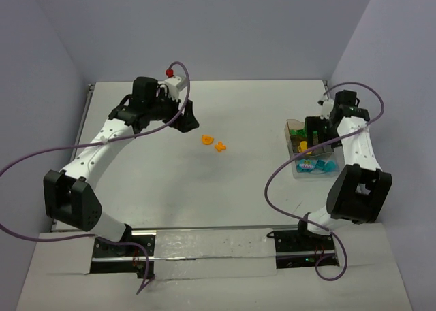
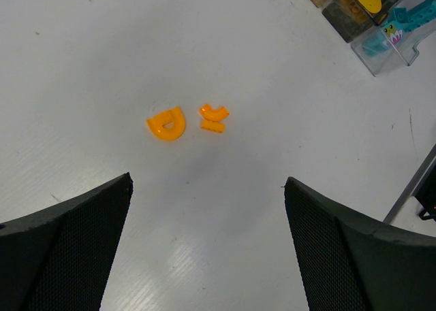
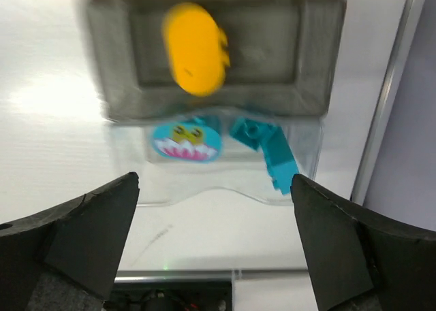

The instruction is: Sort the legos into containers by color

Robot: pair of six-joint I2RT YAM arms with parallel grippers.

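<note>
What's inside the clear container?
The clear container holds two teal legos: a round one with a cartoon face and a blocky one beside it. The view is blurred, so smaller pieces underneath can't be ruled out.

Table: a white matte table (image 1: 259,120) is seen filling the centre.
Walls: plain pale lavender; a back wall (image 1: 204,25) at 12 o'clock, a left wall (image 1: 34,86) at 9, a right wall (image 1: 402,66) at 3.
Light: soft, even; faint sheen on the tabletop.

Smooth, glossy orange plastic legos (image 2: 167,124) lie on a white table (image 2: 82,66) with a smooth, faintly shiny finish. The clear container (image 3: 204,185) is transparent glossy plastic. The left gripper (image 2: 208,188) has matt black fingers (image 2: 75,256) with rough mesh texture.
</note>
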